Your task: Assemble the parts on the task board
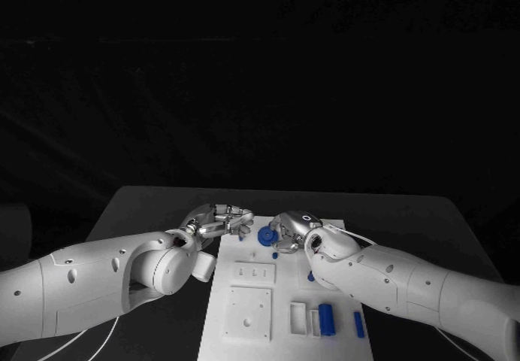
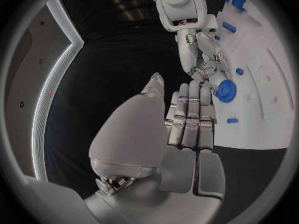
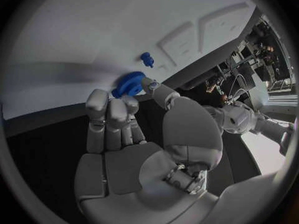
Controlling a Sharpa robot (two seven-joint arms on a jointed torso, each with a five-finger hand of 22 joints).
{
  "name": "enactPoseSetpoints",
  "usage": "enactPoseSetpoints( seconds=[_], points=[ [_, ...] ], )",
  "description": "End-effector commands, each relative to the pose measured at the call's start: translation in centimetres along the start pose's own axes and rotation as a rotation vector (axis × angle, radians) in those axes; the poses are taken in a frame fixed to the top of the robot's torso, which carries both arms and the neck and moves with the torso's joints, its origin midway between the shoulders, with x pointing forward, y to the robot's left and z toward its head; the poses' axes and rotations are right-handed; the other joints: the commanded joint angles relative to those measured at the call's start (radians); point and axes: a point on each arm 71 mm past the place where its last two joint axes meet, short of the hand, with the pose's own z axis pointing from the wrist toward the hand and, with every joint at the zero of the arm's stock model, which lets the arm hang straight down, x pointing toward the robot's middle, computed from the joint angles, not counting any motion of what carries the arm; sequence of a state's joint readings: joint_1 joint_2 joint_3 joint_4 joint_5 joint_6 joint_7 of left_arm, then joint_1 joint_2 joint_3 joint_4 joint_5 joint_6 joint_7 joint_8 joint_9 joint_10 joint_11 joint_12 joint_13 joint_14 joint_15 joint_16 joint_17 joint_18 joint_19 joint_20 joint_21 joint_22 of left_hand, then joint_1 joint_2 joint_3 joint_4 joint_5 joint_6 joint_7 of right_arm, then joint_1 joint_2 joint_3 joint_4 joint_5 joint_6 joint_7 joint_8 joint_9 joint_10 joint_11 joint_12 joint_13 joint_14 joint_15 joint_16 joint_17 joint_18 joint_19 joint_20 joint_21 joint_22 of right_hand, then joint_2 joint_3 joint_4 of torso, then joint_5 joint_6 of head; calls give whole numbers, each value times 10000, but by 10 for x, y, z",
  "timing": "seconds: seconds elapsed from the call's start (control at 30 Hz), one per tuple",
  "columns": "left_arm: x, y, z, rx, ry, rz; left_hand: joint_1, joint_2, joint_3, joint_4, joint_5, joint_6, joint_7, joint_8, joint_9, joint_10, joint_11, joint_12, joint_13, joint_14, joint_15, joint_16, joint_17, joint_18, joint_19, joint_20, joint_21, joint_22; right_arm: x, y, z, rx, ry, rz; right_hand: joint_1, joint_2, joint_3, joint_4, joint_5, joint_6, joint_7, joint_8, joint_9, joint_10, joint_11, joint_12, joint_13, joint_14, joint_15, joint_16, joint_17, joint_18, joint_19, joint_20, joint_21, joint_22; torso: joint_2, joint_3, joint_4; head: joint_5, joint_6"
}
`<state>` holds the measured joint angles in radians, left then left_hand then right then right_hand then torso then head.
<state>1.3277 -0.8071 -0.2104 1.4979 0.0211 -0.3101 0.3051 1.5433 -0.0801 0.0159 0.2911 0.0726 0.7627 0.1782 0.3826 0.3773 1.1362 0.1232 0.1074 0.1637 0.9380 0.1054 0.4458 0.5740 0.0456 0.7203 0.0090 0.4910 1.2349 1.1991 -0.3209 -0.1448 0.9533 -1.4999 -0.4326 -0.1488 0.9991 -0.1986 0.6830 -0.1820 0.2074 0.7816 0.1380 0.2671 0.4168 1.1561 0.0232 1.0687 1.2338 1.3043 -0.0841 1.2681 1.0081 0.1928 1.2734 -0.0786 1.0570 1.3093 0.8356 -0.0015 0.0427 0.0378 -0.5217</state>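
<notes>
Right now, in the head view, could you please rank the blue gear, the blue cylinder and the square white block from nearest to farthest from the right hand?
1. Blue gear, at its fingers.
2. Blue cylinder, board's near end.
3. Square white block, near-left; close to the cylinder's rank.

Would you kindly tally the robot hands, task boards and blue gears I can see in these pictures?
Silver hands: 2 (left hand, right hand)
White task board: 1
Blue gear: 1
Total: 4

A black table [image 1: 152, 203] stands in a dark room, its far background unlit.
</notes>
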Motion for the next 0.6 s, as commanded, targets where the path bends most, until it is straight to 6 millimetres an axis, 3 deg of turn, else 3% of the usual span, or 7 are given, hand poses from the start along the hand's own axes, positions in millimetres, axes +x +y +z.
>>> enactPoseSetpoints(
  seconds=[0.03, 0.6],
  points=[
    [2, -1, 0, 82, 183, -23, 5, 40, -63, -8, 31, 4, 25, -58, 13, -48, 11, -68, 16, 50, 27, -35, 14, 174, -65, -11, -25, -9, 3, -3, -2, 138, 185, -39, -46, 52, -56, -13, 35, 47, 9, 1, -19, 4, 14, 46, -10, 41, -13, -58, 16, 690, -2, -57, 24, 143, 2, 0, -3, 9, -5],
    [0, -1, 0, 85, 138, -5, 34, 33, -56, -16, 33, 5, 20, -66, 22, -48, 5, -78, 19, 51, 26, -41, 20, 177, -69, -12, -25, -10, 6, 4, -8, -106, 496, 303, -82, 54, -76, -7, 60, 97, 22, 39, -2, -2, 29, 55, -15, 41, 3, -60, 30, 690, 3, -67, 21, 138, 4, 5, -1, 18, -8]
  ],
)
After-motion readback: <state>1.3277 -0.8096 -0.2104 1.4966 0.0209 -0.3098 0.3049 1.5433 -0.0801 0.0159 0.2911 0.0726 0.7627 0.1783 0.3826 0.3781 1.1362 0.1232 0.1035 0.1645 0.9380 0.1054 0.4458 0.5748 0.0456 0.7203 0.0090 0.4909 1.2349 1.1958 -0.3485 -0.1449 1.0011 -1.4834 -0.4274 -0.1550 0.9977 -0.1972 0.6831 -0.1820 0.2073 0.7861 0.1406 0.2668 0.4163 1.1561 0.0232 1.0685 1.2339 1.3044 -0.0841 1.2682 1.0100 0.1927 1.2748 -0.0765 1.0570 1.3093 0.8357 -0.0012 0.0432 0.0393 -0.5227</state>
